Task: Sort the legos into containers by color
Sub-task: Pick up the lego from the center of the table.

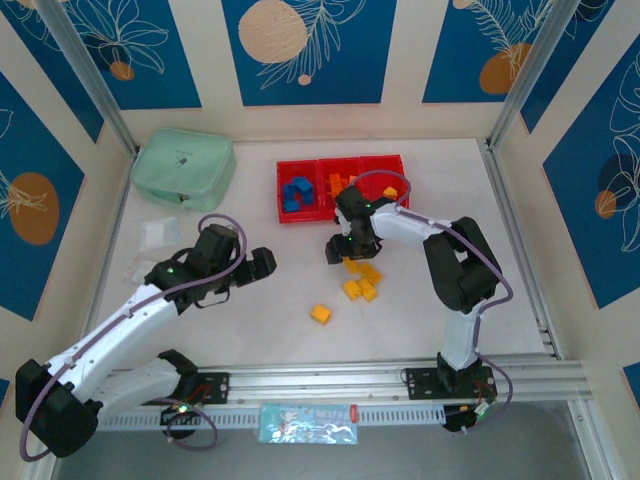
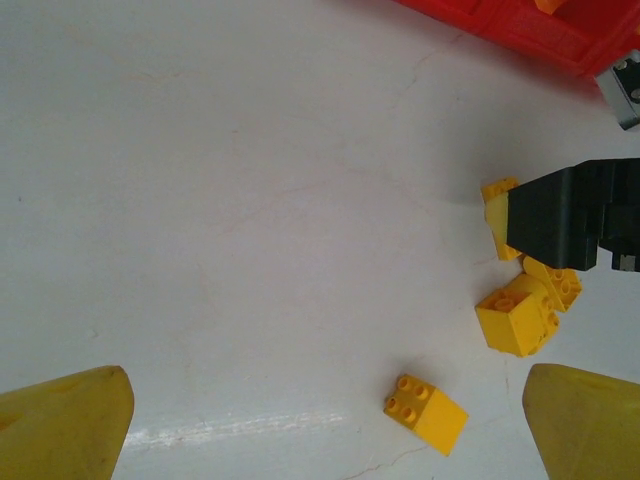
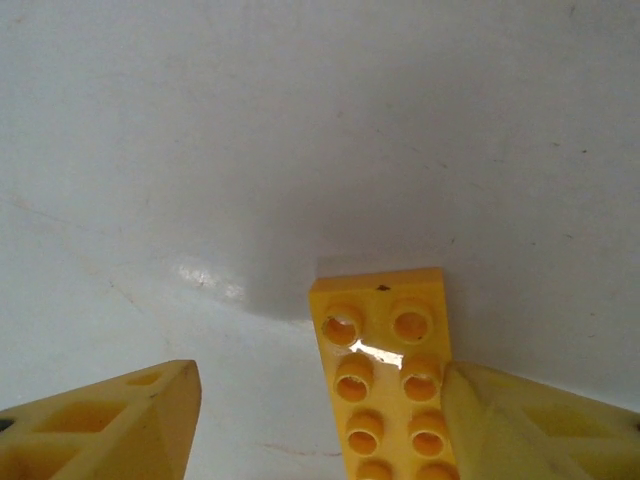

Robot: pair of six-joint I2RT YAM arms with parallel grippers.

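The red three-bin tray (image 1: 283, 212) stands at the back, with blue legos (image 1: 297, 194) in its left bin, orange ones (image 1: 340, 182) in the middle and a yellow one (image 1: 390, 192) on the right. Several yellow legos (image 1: 361, 281) lie on the table in front of it, and a single one (image 1: 320, 314) lies nearer. My right gripper (image 1: 338, 248) is low at the cluster's back edge. It stands open around a long yellow brick (image 3: 385, 340); the right finger (image 3: 540, 420) touches the brick, the left finger (image 3: 110, 425) is apart. My left gripper (image 2: 325, 400) is open and empty, left of the single brick (image 2: 425, 410).
A mint-green pouch (image 1: 184, 168) sits at the back left, with a clear plastic bag (image 1: 160, 235) in front of it. In the left wrist view the right gripper's black body (image 2: 575, 225) covers part of the yellow cluster (image 2: 520, 318). The tray's corner (image 2: 520, 25) is beyond.
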